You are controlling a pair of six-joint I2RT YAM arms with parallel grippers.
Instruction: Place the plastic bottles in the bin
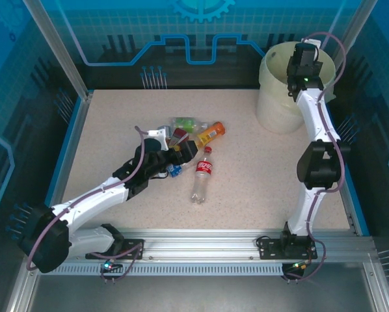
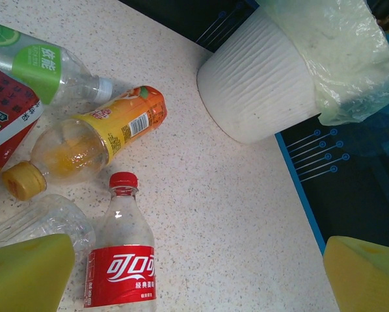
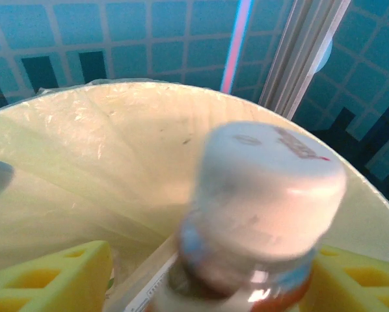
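Over the bag-lined bin (image 1: 282, 104), the right pincer (image 3: 207, 273) parts around a blurred white-capped bottle (image 3: 266, 188), seemingly mid-drop, while the left pincer (image 2: 201, 273) gapes empty above bottles (image 1: 201, 172) strewn mid-surface (image 1: 259, 182), likely the next pickup.

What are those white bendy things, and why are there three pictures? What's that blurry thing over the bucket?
Those are two robot arms with pinching jaws on the ends. One picture looks down from above. The other two come from small cameras on each arm's wrist. The left gripper has its jaws wide open over a pile of plastic bottles on the table: a red-label cola bottle, an orange juice bottle and a green-label bottle. The right gripper is over the bin. The blurry thing is a white-capped bottle between its yellow fingers. I cannot tell whether it is held or dropping.
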